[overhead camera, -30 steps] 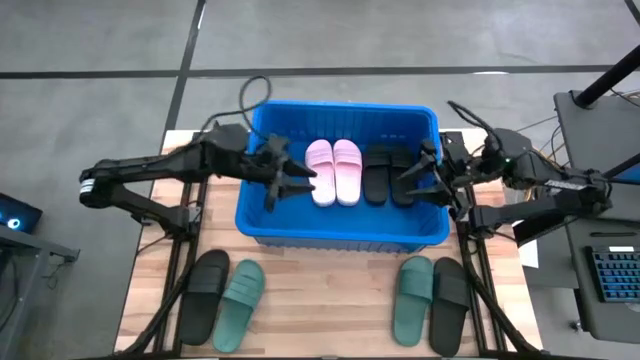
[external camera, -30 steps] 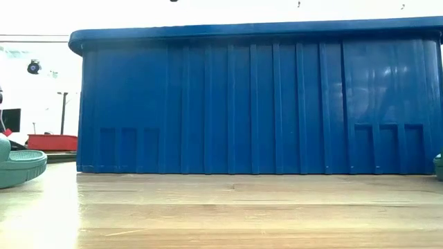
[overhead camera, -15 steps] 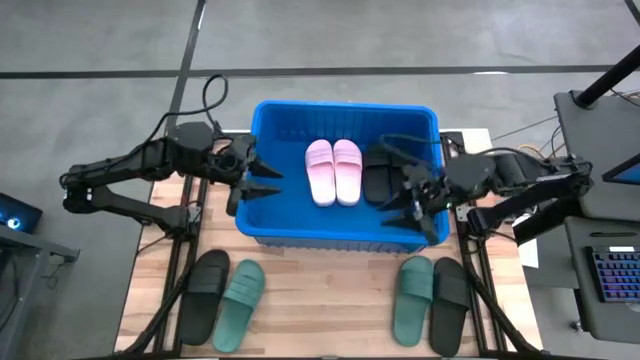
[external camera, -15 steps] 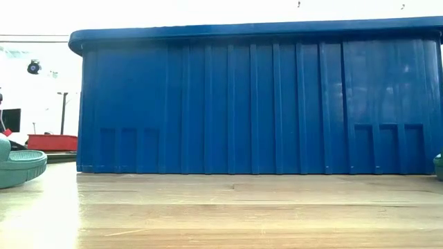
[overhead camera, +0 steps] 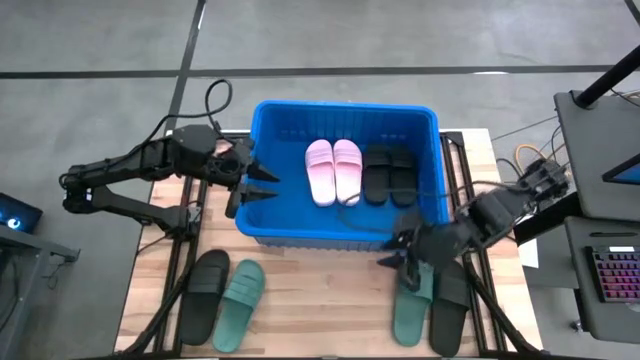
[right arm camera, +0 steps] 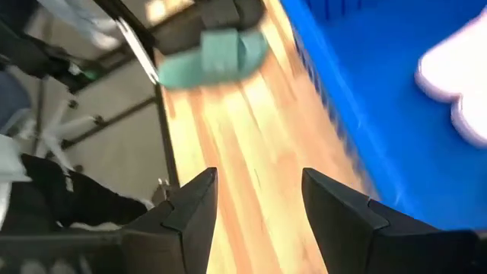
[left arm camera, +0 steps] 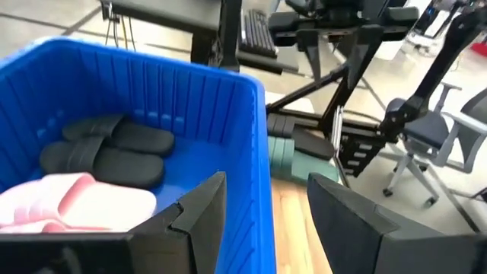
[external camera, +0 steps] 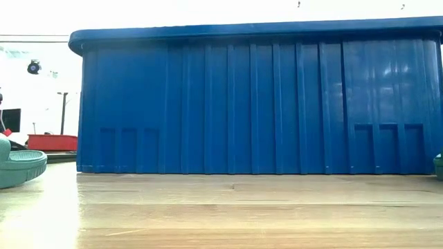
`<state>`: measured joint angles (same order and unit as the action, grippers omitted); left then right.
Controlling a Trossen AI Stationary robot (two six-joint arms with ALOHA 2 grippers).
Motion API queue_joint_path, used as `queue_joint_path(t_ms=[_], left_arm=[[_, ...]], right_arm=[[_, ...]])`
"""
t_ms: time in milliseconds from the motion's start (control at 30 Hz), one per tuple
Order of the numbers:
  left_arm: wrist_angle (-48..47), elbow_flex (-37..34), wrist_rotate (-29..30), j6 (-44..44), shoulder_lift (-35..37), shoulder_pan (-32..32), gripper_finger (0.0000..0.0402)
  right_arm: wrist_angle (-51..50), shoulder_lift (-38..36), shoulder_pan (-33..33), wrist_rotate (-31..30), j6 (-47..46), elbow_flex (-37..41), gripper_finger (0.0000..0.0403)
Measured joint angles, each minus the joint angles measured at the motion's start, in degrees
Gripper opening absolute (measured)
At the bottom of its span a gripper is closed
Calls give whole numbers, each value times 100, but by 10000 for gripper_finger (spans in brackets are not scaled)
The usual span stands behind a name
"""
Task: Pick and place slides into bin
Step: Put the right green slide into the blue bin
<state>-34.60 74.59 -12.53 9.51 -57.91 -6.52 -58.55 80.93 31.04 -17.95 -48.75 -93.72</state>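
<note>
Green and black slides lie in two pairs on the near edge of the table (overhead camera: 320, 300): a black slide (overhead camera: 203, 296) beside a green slide (overhead camera: 238, 304) on the left, another green slide (overhead camera: 410, 310) beside another black slide (overhead camera: 451, 300) on the right. Above that right pair hangs the right hand (overhead camera: 400, 258), released, its fingers spread over bare wood just left of the green one's upper end. To do this pick well, it should come down squarely over the wide strap, one finger either side, and clench only once seated, so the soft rubber does not squirm out. Beyond stands the blue bin (overhead camera: 340, 233), holding two pink slides (overhead camera: 333, 171) and two black slides (overhead camera: 388, 172) side by side. At the bin's left wall waits the left hand (overhead camera: 252, 187), also released and empty.
</note>
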Motion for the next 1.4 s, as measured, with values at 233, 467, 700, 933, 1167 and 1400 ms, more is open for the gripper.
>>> queue_joint_path(t_ms=[233,467,700,933,1167,1400], left_arm=[[-48,0,411,27,-28,0,171],[-431,0,408,-241,15,2,171],[-868,0,408,-252,40,2,171],[-1017,0,408,-319,79,2,171],[-1016,-1,408,-459,65,2,171],[-1015,-2,408,-450,63,2,171]], right_arm=[[-1198,780,441,-9,-1147,-425,182],[-1812,1370,806,85,-1794,-633,182],[-1871,1818,1073,97,-1985,-633,182],[-2053,2286,1255,491,-1834,-633,182],[-2386,2732,1408,940,-1865,-626,182],[-2716,3149,1606,926,-1830,-624,182]])
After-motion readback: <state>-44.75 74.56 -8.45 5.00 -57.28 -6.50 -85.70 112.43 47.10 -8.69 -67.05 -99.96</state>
